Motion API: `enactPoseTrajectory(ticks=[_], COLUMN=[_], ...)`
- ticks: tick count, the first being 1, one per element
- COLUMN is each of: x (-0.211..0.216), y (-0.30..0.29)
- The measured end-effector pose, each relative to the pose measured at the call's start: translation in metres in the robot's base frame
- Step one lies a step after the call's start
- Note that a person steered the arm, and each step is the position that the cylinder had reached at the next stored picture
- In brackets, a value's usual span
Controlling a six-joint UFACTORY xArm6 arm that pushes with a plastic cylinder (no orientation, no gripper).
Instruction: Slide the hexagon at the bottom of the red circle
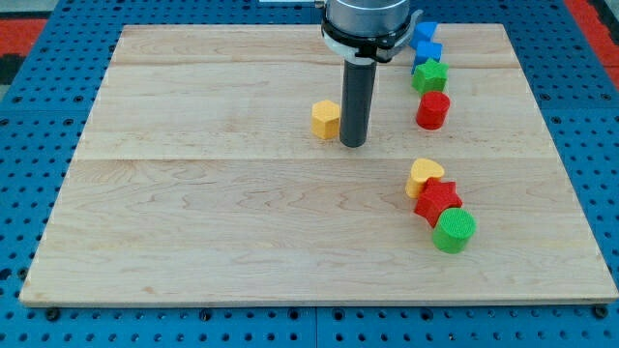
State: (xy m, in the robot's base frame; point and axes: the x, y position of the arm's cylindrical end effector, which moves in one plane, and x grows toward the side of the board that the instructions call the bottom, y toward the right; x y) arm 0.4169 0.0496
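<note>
A yellow hexagon block (326, 119) lies near the middle of the wooden board, toward the view's top. My tip (353, 144) stands just to its right, close to or touching its side. The red circle block (432, 110) lies further to the view's right, well apart from the hexagon, with the rod between them.
Above the red circle are a green star (429, 76) and two blue blocks (427, 43) in a column. Lower right lie a yellow heart (425, 176), a red star (437, 202) and a green circle (454, 231). The wooden board (193, 213) rests on a blue pegboard.
</note>
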Motion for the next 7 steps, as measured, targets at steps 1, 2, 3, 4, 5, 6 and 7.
enactPoseTrajectory(ticks=[1, 2, 3, 4, 5, 6, 7], x=[0.002, 0.003, 0.006, 0.01, 0.004, 0.018, 0.037], y=[0.004, 0.004, 0.002, 0.002, 0.007, 0.01, -0.051])
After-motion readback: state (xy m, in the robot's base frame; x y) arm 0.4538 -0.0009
